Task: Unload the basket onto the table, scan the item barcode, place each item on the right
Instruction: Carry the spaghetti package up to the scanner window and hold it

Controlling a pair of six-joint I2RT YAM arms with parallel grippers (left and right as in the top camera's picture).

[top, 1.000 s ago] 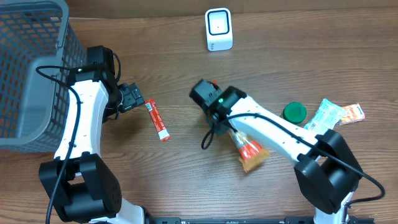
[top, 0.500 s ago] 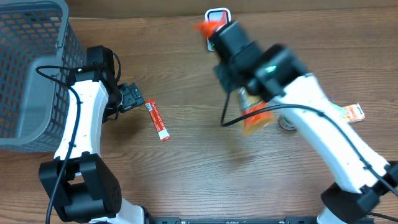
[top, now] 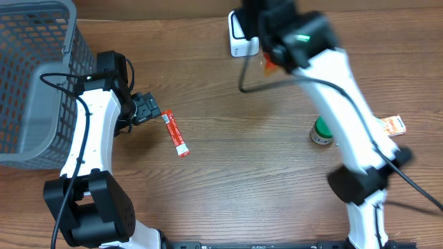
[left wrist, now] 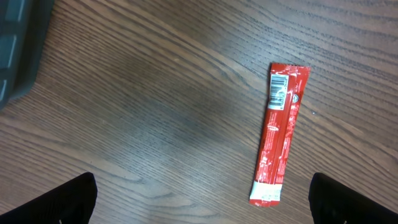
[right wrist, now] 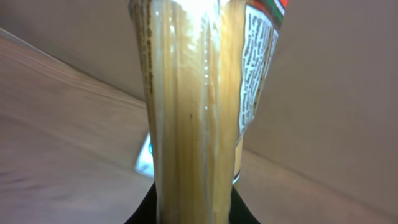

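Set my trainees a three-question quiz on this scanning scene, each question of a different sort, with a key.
1. True or false: the left gripper is shut on the red sachet.
2. What does the right gripper hold? A. green lid; B. pasta packet; C. basket.
3. Name the white device partly hidden by the right arm in the overhead view.

Key: 1. False: it is open, and the sachet lies loose on the wood. 2. B. 3. The scanner.
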